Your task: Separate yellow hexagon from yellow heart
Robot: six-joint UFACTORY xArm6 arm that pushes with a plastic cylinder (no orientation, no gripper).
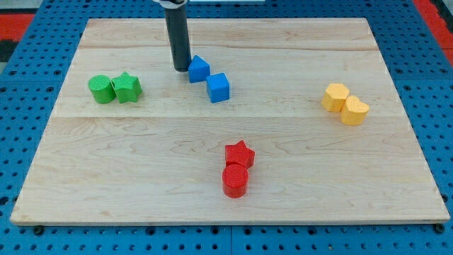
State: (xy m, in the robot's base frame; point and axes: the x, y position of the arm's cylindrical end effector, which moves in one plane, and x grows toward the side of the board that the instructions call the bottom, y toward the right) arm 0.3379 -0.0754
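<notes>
The yellow hexagon [335, 96] sits at the view's right of the wooden board, touching the yellow heart [354, 111] just below and to its right. My tip [180, 69] rests on the board near the view's top, right beside the left side of a blue pentagon-like block [199, 69]. The tip is far to the left of both yellow blocks.
A blue cube [219, 88] lies just below-right of the blue pentagon-like block. A green cylinder [101, 89] and green star [127, 87] touch at the left. A red star [239, 154] and red cylinder [236, 180] touch at the bottom centre. The board's edge [233, 221] meets a blue surround.
</notes>
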